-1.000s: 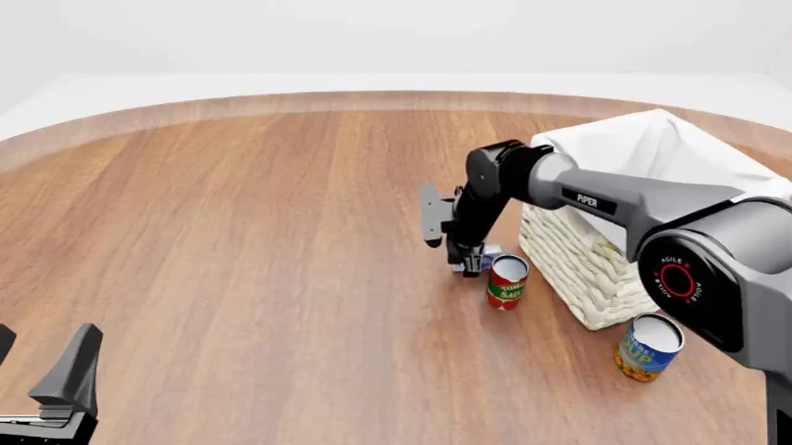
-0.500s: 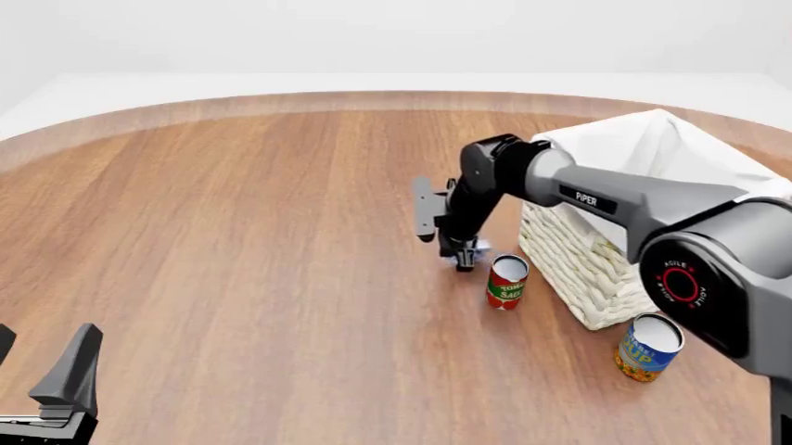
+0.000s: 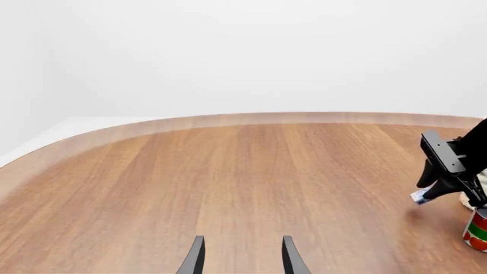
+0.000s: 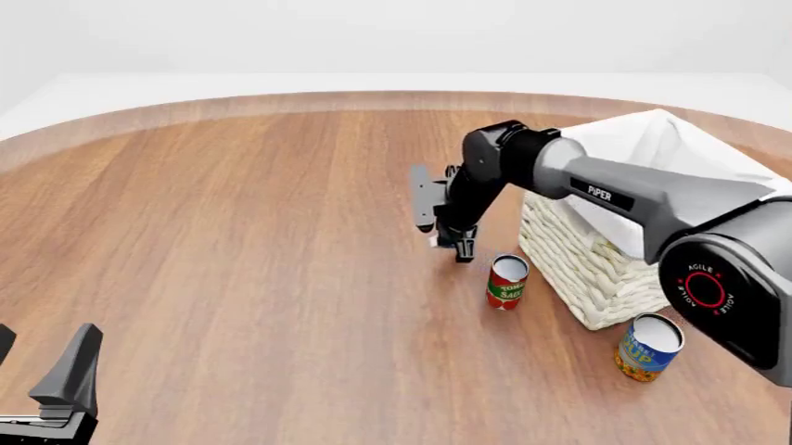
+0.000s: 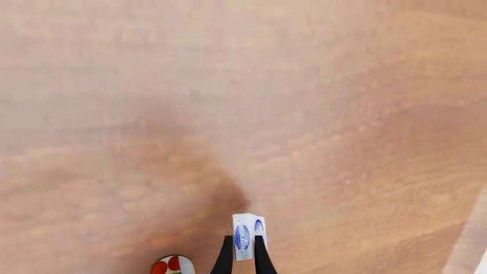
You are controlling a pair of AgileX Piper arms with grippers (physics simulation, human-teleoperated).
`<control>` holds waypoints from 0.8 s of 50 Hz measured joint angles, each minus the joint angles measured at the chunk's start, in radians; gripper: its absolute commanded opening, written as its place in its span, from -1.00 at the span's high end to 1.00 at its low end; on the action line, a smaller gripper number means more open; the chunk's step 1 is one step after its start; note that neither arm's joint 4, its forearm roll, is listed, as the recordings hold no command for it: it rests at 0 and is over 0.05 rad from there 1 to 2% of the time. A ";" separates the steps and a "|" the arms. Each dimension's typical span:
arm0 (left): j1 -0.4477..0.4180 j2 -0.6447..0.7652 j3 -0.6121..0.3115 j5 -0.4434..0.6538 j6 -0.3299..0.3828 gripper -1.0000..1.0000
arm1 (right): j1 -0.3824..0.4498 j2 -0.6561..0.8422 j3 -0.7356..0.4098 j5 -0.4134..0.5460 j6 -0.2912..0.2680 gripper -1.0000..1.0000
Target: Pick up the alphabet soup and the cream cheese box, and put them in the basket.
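My right gripper [image 4: 461, 247] is shut on the cream cheese box [image 4: 440, 241] and holds it above the table, a little left of the basket [image 4: 581, 264]. The right wrist view shows the pale blue-white box [image 5: 245, 235] clamped upright between the two fingers [image 5: 261, 258]. It also shows in the left wrist view [image 3: 421, 196]. The alphabet soup [image 4: 647, 347] stands at the basket's near corner, far from both grippers. My left gripper [image 4: 37, 371] is open and empty at the near left; its fingers [image 3: 196, 258] point over bare table.
A red-and-green can [image 4: 506, 281] stands just below and right of my right gripper, close to the basket's left wall. It also shows in the right wrist view [image 5: 171, 266] and the left wrist view [image 3: 478, 229]. The table's curved far edge [image 4: 371, 97] runs behind.
My right gripper has risen a little, with the cream cheese box in it. The left arm has not moved.
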 measured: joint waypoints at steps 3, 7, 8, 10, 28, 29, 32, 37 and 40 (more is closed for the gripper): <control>0.000 0.000 0.000 0.000 0.000 -1.00 | 0.000 -0.007 0.002 -0.001 -0.001 1.00; 0.000 0.000 0.000 0.000 0.000 -1.00 | -0.001 -0.015 0.004 -0.001 -0.003 1.00; 0.000 0.000 0.000 0.000 0.000 -1.00 | -0.001 -0.017 0.004 -0.001 -0.003 1.00; 0.000 0.000 0.000 0.000 0.000 -1.00 | -0.001 -0.021 0.005 -0.001 -0.004 1.00; 0.000 0.000 0.000 0.000 0.000 -1.00 | 0.002 -0.071 0.025 -0.003 0.000 1.00; 0.000 0.000 0.000 0.000 0.000 -1.00 | 0.002 -0.075 0.027 -0.003 0.001 1.00; 0.000 0.000 0.000 0.000 0.000 -1.00 | 0.005 -0.086 0.031 -0.004 0.004 1.00; 0.000 0.000 0.000 0.000 0.000 -1.00 | 0.008 -0.106 0.036 -0.004 0.008 1.00; 0.000 0.000 0.000 0.000 0.000 -1.00 | 0.011 -0.118 0.039 -0.004 0.012 1.00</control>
